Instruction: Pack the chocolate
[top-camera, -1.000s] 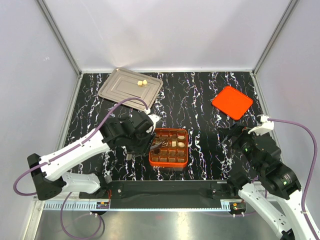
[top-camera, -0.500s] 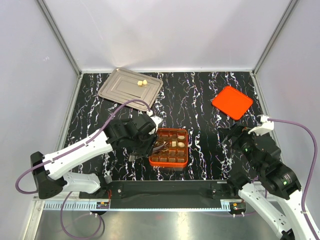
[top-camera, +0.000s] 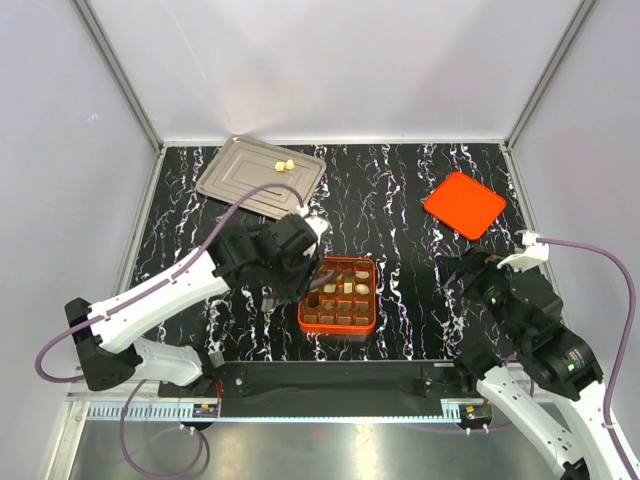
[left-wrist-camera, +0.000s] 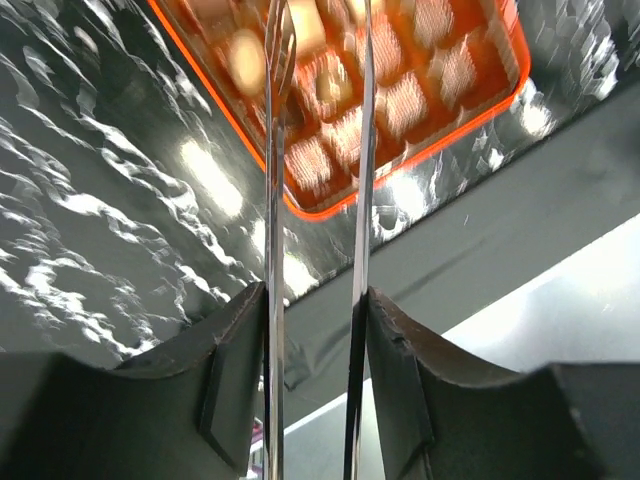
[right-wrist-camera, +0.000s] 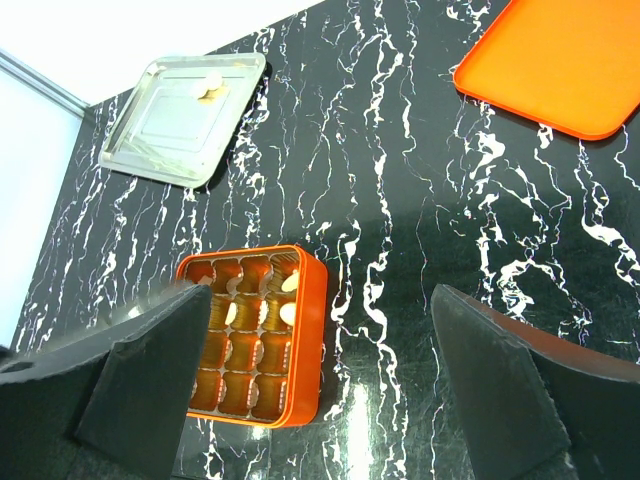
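Two cream chocolates (top-camera: 284, 165) sat on one tray (top-camera: 235, 176); one orange box (top-camera: 338, 323) stood apart. Only the wrist view showed the left fingers (left-wrist-camera: 275, 200) narrowly apart, empty — right fingers (right-wrist-camera: 140, 370) wide.

One tray (top-camera: 235, 178) holding two chocolates (top-camera: 288, 163); one box (top-camera: 340, 330), lid (top-camera: 464, 204).

- Orange box (top-camera: 338, 296): left gripper (top-camera: 314, 288) hangs over its left cells, blades slightly parted. The arm and purple cable (top-camera: 243, 197) close off the left and far-left approach.
- Right of box: bare table (top-camera: 410, 290), passable as far as the right gripper (right-wrist-camera: 322, 290), which is well apart with jaws wide.
- Beyond box: open lane.
- Far-left of box: metal tray (top-camera: 238, 178), low.
- Far-right of box: orange lid (top-camera: 464, 204), flat.
- Near side of box: black rail (top-camera: 330, 378), close.
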